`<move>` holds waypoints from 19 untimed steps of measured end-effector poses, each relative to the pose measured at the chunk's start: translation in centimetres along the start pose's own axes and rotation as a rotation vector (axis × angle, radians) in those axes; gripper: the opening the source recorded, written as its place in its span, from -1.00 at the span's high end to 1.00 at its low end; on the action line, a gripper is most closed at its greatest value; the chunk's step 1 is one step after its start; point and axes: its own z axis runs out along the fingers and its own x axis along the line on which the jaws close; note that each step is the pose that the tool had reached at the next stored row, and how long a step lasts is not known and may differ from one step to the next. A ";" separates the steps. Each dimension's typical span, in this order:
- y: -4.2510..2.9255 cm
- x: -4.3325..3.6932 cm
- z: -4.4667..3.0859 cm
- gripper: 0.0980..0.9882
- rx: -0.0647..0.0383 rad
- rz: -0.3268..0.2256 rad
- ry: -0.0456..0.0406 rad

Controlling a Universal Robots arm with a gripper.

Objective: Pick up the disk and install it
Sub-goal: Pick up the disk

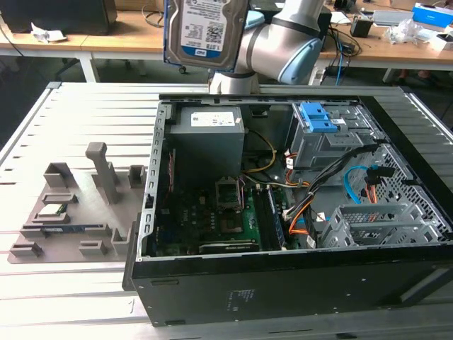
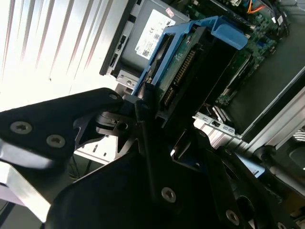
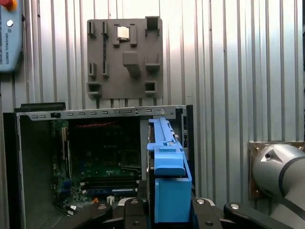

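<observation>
Where the disk is: in my gripper, held high above the open case and well apart from the tabletop.
Gripper: pressed together on the disk. In the second wrist view my black fingers pinch one end of it, close by the blue rail.
Long axis: it runs straight out from my gripper toward the case. In the exterior view the disk stands roughly upright with its label facing the camera. In the first wrist view I see it edge-on, a blue rail toward me.
Which way from me: nowhere to reach, as the disk is already in my grip. What counts, as I judge it, is disk to bay.
Bay: the blue-latched one sits inside the case, lower than the disk and toward the exterior view's right of it.
Under the disk: the rear part of the case, near the power supply.
Case: lying on its side, open face up, with the board and cables exposed.
Tray: grey, on the tabletop at the exterior view's left, with a chip resting in it.
Progress: the pick-up looks done. The install is not, since the disk touches nothing of the case.
</observation>
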 end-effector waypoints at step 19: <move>-10.13 -0.30 0.01 0.40 0.000 0.000 0.0004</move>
